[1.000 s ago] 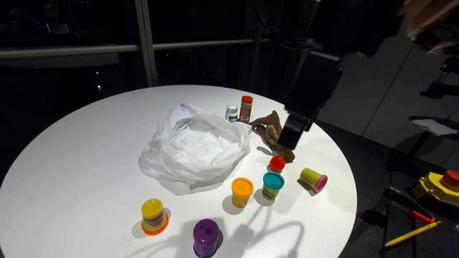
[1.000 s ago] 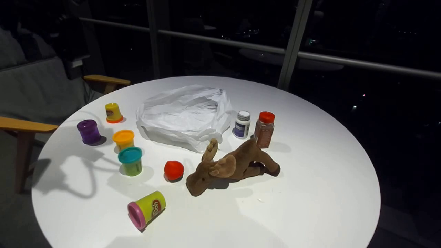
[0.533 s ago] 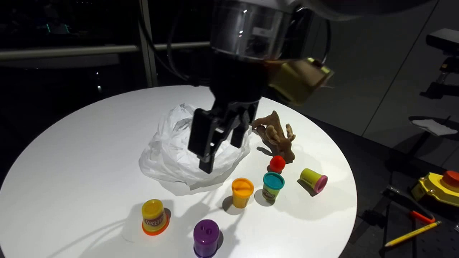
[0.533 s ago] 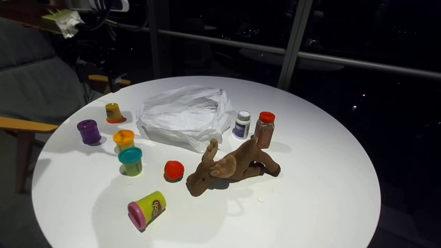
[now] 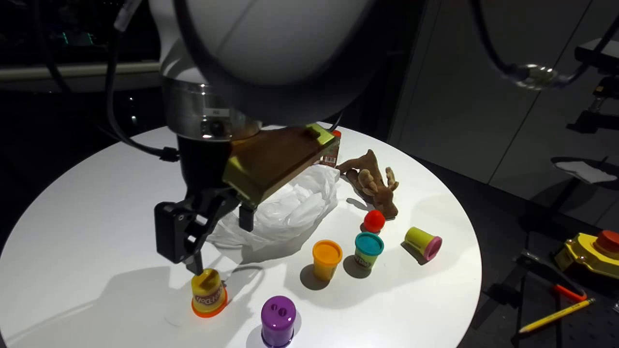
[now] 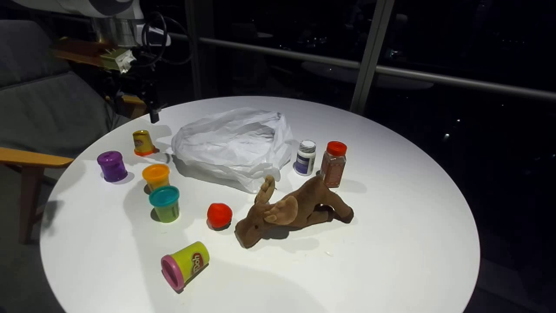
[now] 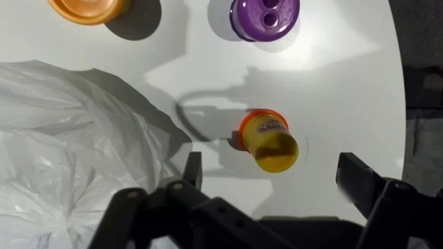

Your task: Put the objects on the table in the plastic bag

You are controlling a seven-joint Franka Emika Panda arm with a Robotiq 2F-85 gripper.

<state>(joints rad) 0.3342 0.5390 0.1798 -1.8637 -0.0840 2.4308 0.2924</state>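
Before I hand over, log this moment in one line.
gripper: open, empty | orange-rimmed yellow tub: standing, ungrasped | plastic bag: on table

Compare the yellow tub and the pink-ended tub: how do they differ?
Pose: the yellow tub stands on its orange rim; the pink-ended tub lies on its side.
Colour: the yellow tub pairs yellow with orange; the pink-ended tub, yellow-green with pink.
Place: the yellow tub is near the open gripper; the pink-ended tub is farther off.
Both bear Play-Doh labels and rest on the table.
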